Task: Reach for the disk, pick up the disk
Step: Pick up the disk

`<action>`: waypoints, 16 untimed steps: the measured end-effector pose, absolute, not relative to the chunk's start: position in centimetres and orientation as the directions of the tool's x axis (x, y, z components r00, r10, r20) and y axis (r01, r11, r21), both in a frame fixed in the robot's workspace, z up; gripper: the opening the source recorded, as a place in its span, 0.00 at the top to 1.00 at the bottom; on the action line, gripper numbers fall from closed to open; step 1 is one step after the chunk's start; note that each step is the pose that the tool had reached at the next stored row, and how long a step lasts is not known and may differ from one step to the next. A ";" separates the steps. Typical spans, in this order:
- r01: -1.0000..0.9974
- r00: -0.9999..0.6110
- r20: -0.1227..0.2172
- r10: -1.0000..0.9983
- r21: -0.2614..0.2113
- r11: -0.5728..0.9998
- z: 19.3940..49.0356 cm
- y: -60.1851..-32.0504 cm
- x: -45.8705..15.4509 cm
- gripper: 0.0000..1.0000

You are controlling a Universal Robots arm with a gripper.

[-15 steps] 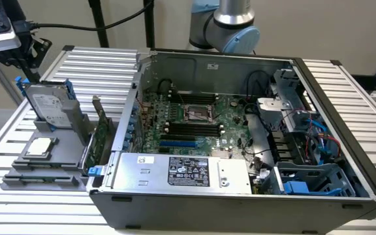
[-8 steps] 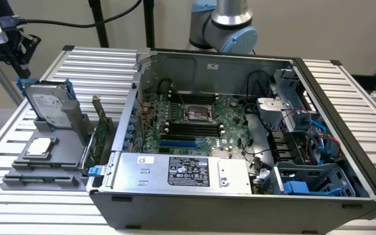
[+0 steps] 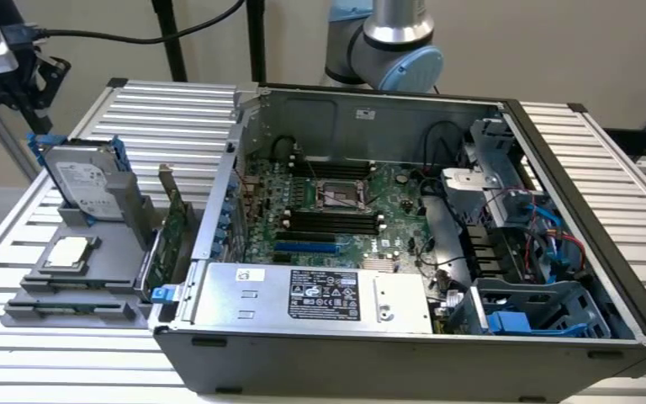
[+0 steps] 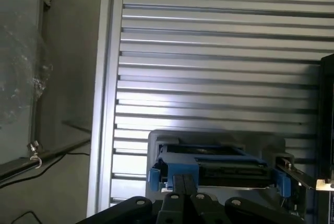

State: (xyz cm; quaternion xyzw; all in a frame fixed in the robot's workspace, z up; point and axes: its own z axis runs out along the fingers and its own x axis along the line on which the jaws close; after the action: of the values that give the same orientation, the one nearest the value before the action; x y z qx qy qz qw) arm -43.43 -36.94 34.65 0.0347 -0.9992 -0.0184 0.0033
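The disk (image 3: 80, 178) stands on edge in a grey holder (image 3: 121, 220) on the bench (image 3: 172, 105), just beside the open computer case (image 3: 413, 374) on the exterior view's left. The hand (image 4: 183, 178) hovers above the disk, fingers narrow and close together, holding nothing.

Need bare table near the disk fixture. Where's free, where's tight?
Free: slatted table behind the disk, up to the far edge; the strip along the PC case on the exterior view's right; the near corner in front of the grey fixture. Tight: between fixture and case wall, where a card stands.
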 end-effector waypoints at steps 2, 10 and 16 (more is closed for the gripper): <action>-0.103 -0.995 0.005 -0.104 0.037 0.994 34.8 -36.9 -43.4 0.89; -0.247 -0.969 0.005 -0.247 0.037 0.968 34.9 -36.9 -43.4 0.89; -0.351 -0.936 0.005 -0.351 0.037 0.936 34.9 -36.9 -43.4 0.89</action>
State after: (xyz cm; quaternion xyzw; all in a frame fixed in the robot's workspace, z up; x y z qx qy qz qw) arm -43.43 -36.95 34.87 0.1783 -0.9838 -0.0177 0.0060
